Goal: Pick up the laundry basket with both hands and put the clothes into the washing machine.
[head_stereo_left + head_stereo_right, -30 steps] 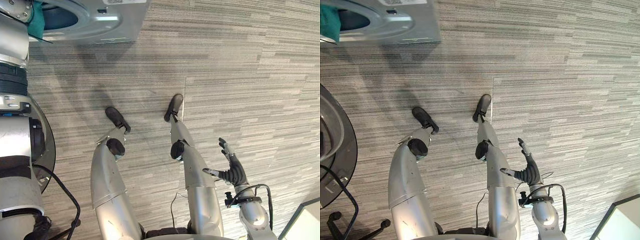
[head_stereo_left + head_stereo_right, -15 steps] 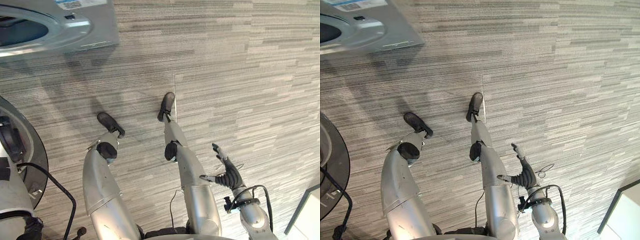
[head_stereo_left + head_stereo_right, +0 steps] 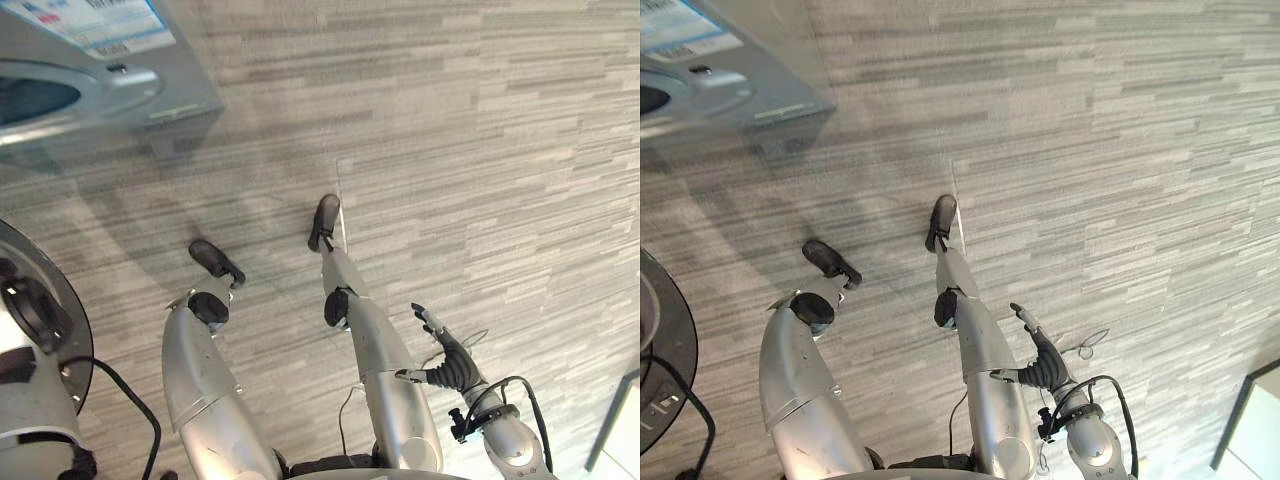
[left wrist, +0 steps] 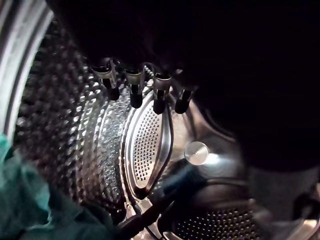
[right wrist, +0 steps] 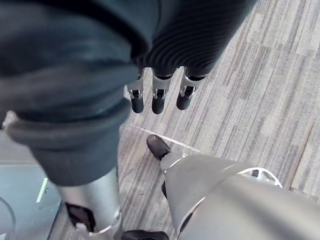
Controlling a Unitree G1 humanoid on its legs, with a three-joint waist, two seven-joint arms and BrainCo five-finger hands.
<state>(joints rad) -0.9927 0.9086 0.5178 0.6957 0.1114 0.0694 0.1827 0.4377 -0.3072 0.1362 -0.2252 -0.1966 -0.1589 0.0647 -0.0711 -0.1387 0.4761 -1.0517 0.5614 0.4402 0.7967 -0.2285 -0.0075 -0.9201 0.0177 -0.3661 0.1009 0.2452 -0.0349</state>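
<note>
Washing machine point(image 3: 90, 90) standing on a grey striped carpet point(image 3: 480, 150).
The left hand point(image 4: 159, 89) hangs relaxed and empty inside the steel drum point(image 4: 145, 145), with a teal cloth point(image 4: 20, 200) near its edge; the right hand point(image 3: 452, 370) hangs loose, fingers straight, above the carpet.

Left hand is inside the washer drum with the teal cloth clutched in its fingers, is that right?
Not quite. The left hand is inside the drum, but its fingers are relaxed and hold nothing. The teal cloth lies apart from them. The left wrist view shows it.
</note>
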